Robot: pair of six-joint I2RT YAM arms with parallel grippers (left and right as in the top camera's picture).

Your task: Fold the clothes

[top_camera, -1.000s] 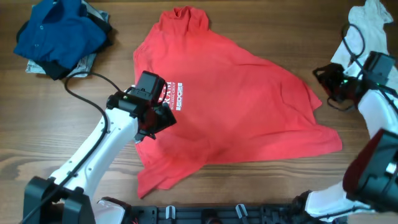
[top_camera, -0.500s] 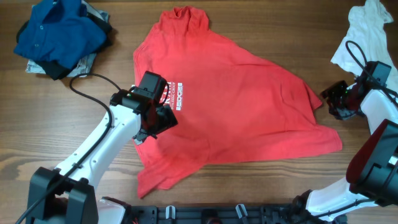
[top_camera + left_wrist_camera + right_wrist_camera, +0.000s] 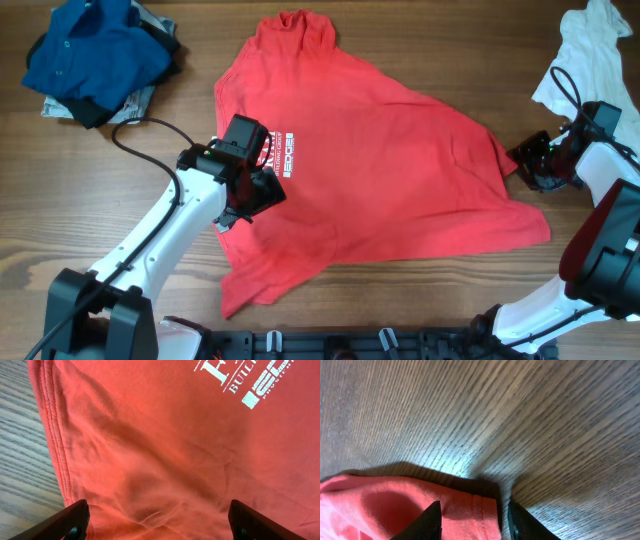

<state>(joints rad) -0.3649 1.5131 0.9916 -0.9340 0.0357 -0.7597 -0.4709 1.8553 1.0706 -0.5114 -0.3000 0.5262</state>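
1. Where things are: the red cotton T-shirt with white chest print [image 3: 370, 170] lies spread and a bit skewed in the middle of the wooden table [image 3: 60, 200]. Its collar points to the left of the overhead frame.
2. Your right gripper [image 3: 470, 520] is at a corner of the shirt's bottom hem, centre right in the overhead view. It's open with nothing gripped. The wrist view shows the stitched bottom hem [image 3: 480, 510] corner sitting right between the two black fingers [image 3: 427, 520], so you're basically lined up.
3. Go straight down until the tips are on the wood, then close. I'd take a bit more fabric than just the hem, since a thin edge pinch looks like it'd slip on the lift.
4. Your left gripper [image 3: 160, 520] hangs low over the shirt's left side, just below the print. It's spread wide and holds nothing. The double-stitched edge [image 3: 52, 435] is off toward the left of its view, so slide over to it before pinching.
5. Lift both sides together and low, so the fabric doesn't bunch up.
6. Stay clear of the white garment [image 3: 590, 50] at upper right and the blue clothes pile [image 3: 95, 50] at upper left.
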